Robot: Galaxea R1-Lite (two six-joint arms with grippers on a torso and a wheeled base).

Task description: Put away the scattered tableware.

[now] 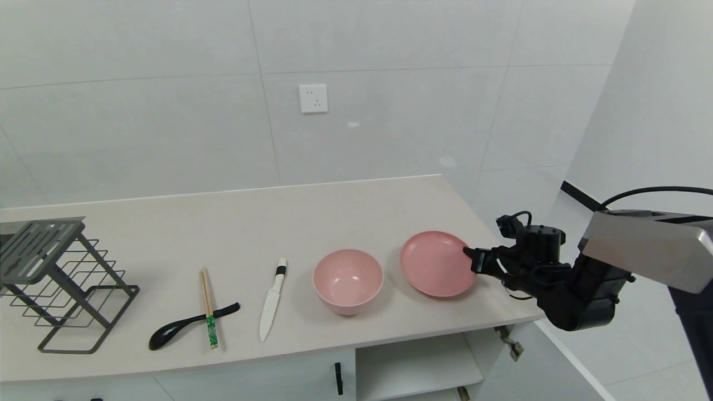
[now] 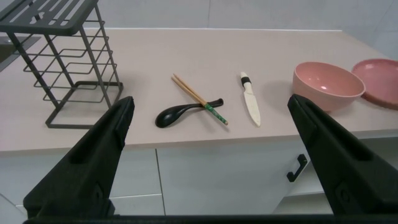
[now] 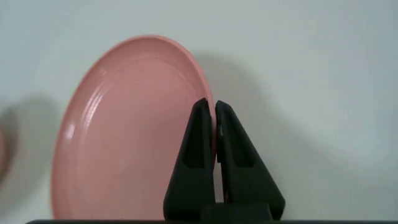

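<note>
A kitchen: pale wall tiles (image 1: 390, 111) with a socket (image 1: 313, 98) back a beige desk (image 1: 250, 223) over white cabinets (image 1: 250, 379); a wire dish rack (image 1: 55, 278), bowl (image 1: 347, 280) and plate (image 1: 434, 262) sit on top.

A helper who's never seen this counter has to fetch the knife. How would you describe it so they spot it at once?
On the beige countertop, look between the grey wire rack at the left end and the pink bowl. The knife lies flat just left of the bowl, right of the chopsticks crossing the black spoon. It alone is cream-white, with a black band.
</note>
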